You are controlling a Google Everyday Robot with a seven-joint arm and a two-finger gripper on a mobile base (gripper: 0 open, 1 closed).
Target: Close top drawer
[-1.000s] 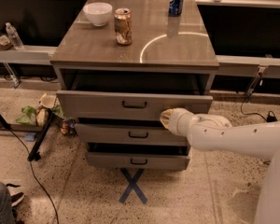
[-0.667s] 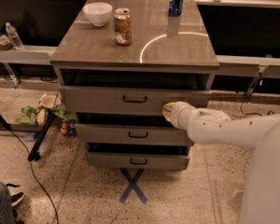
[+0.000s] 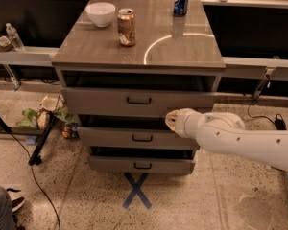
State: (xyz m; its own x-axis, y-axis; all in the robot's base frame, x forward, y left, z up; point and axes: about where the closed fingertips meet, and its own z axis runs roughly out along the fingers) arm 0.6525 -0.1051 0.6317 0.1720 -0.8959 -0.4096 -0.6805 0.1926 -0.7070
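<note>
Speckled floor (image 3: 86, 195) surrounds a cabinet (image 3: 149, 56) whose top drawer (image 3: 96, 102) stands partly out, its front running left to right. At that front's lower right edge, right of the handle (image 3: 138, 100), sits the gripper (image 3: 172, 120); it is shut. Closing likely needs a push straight inward.

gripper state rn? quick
Gripper: closed. It is at the lower right edge of the top drawer front, right of the handle.
</note>
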